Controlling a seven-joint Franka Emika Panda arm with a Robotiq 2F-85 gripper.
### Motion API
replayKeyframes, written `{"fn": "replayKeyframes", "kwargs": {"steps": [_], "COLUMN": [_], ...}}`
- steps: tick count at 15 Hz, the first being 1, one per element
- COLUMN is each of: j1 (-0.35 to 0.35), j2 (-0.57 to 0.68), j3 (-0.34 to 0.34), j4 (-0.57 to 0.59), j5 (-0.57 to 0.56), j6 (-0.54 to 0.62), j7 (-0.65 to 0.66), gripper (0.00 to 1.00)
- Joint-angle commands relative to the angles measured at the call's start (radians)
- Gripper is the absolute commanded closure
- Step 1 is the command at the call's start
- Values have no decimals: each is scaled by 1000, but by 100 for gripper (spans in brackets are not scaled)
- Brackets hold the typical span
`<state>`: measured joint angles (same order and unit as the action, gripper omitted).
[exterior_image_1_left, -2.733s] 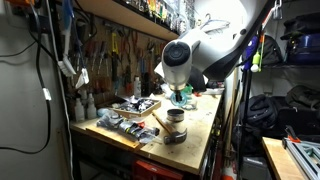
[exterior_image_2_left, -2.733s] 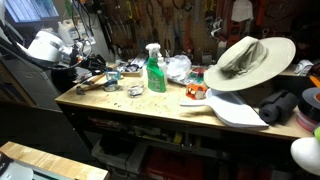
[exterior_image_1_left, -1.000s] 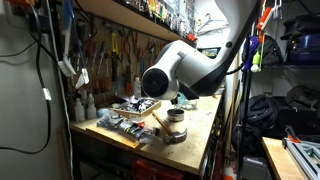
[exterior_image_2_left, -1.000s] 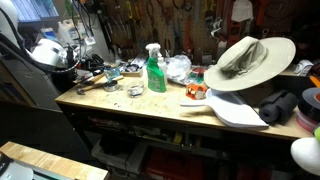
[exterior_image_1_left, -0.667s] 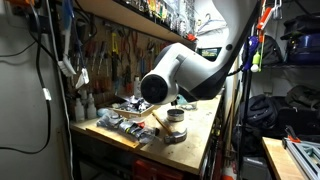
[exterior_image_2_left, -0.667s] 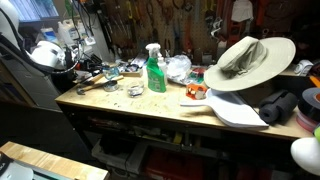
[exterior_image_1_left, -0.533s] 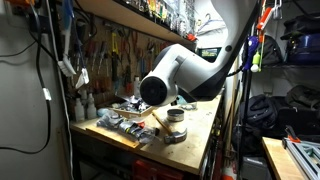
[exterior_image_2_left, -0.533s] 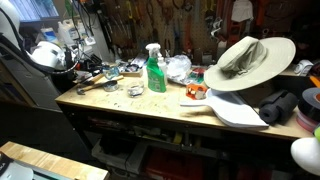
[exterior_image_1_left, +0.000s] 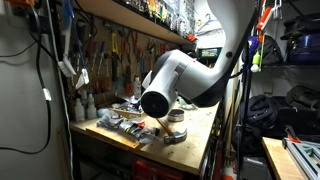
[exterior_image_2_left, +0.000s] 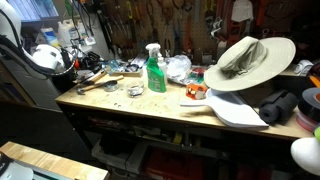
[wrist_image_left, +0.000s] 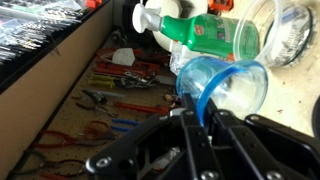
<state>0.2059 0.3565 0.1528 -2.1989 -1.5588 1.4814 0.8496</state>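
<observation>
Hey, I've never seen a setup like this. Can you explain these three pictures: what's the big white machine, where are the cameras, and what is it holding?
The big white machine is a robot arm with a single gripper at its tip. Two of the pictures come from cameras standing outside the robot. They look at the same cluttered wooden workbench from different places. The third comes from a camera on the arm's wrist, so it looks along the gripper itself. In that wrist view the two dark fingers appear closed on the rim of a clear blue plastic cup. Close by are a green spray bottle and some red-handled pliers. An exterior view also shows a wide-brimmed hat further along the bench.
</observation>
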Motion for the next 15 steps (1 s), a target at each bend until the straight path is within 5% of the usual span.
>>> {"fn": "replayKeyframes", "kwargs": {"steps": [1,4,5,9,10,11,12,13,14,15], "j1": [16,20,6,9,-5,5,-21,3,-25,-10], "j2": [25,54,23,52,25,50,-1,58,1,45], "j3": [12,14,27,21,34,23,42,19,40,24], "j4": [-7,15,-16,9,-15,9,-36,22,-30,18], "j5": [-49,-36,-49,-38,-46,-35,-54,-25,-44,-14], "j6": [-96,-175,-104,-155,-75,-139,-1,-133,15,-85], "j7": [48,86,57,86,49,82,27,90,31,69], "gripper": [96,95,96,96,96,96,96,95,96,95]}}
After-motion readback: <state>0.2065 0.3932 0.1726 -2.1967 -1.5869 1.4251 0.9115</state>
